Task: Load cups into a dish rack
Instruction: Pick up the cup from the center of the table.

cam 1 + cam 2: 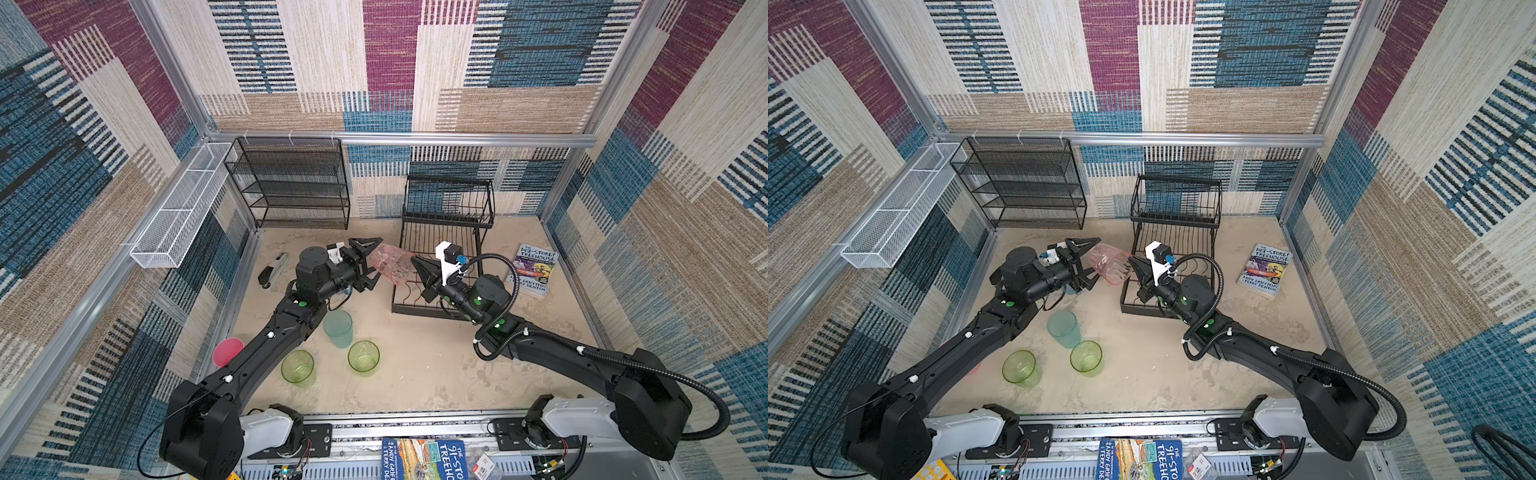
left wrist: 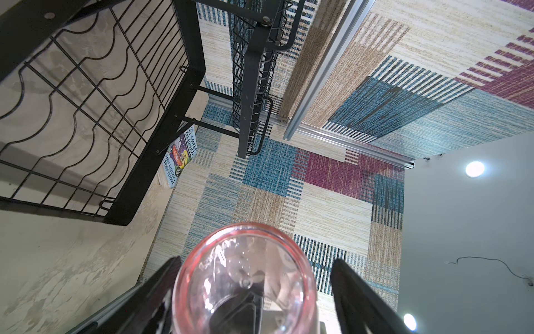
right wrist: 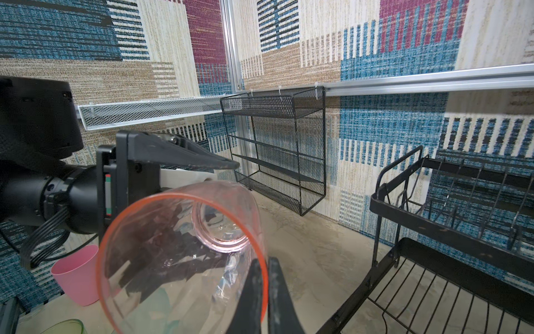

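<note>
A translucent peach-pink cup [image 1: 392, 264] [image 1: 1111, 264] hangs on its side in the air, just left of the black wire dish rack [image 1: 415, 309] [image 1: 1177, 216]. My right gripper [image 1: 413, 259] [image 3: 267, 260] is shut on the cup's rim [image 3: 179, 254]. My left gripper [image 1: 376, 258] [image 2: 256, 261] is open around the cup's base [image 2: 245, 283], with a gap at one finger. On the floor stand a teal cup [image 1: 338, 328], two green tumblers [image 1: 297, 365] [image 1: 363, 355] and an opaque pink cup [image 1: 227, 350] [image 3: 78, 274]. The rack's trays [image 2: 156, 136] [image 3: 433, 225] hold nothing.
A black mesh shelf unit [image 1: 291, 183] stands at the back wall. A long white mesh basket [image 1: 183, 208] hangs on the left wall. A book [image 1: 534, 270] lies right of the rack. A small black and grey tool [image 1: 274, 268] lies at the left.
</note>
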`<state>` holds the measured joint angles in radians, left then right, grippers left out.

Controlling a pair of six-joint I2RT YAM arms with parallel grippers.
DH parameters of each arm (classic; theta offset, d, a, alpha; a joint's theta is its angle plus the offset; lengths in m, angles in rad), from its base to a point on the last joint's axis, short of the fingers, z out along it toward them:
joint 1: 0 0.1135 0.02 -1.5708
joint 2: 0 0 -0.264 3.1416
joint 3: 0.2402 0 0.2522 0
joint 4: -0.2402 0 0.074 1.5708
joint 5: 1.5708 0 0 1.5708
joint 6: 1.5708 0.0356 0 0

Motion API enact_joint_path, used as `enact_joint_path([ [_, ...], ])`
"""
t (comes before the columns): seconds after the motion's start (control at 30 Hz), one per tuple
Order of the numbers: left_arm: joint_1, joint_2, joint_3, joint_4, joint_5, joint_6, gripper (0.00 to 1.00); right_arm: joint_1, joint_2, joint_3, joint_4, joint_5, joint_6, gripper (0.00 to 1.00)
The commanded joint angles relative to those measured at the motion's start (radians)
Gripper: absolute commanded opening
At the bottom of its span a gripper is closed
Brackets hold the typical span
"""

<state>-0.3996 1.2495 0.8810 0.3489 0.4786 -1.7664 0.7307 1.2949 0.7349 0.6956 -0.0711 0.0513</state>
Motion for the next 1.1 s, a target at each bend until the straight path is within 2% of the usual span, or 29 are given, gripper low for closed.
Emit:
enact_joint_path([
  [0.0, 0.0, 0.001, -0.005, 0.051, 0.016, 0.0, 0.82, -0.001, 0.006, 0.015, 0.015, -0.041, 0.009, 0.0],
  [0.2, -0.001, 0.008, 0.003, 0.032, 0.015, 0.032, 0.8, -0.011, 0.006, 0.03, -0.015, -0.07, 0.017, 0.0],
  [0.73, 0.0, -0.029, -0.005, -0.003, -0.024, 0.121, 0.62, -0.026, 0.015, 0.065, -0.082, -0.098, 0.024, 0.0],
  [0.83, -0.001, -0.03, -0.008, -0.002, -0.031, 0.135, 0.6, -0.027, 0.028, 0.081, -0.098, -0.104, 0.029, 0.05],
  [1.07, 0.0, -0.033, -0.021, 0.007, -0.047, 0.139, 0.58, -0.028, 0.052, 0.104, -0.114, -0.085, 0.042, 0.29],
])
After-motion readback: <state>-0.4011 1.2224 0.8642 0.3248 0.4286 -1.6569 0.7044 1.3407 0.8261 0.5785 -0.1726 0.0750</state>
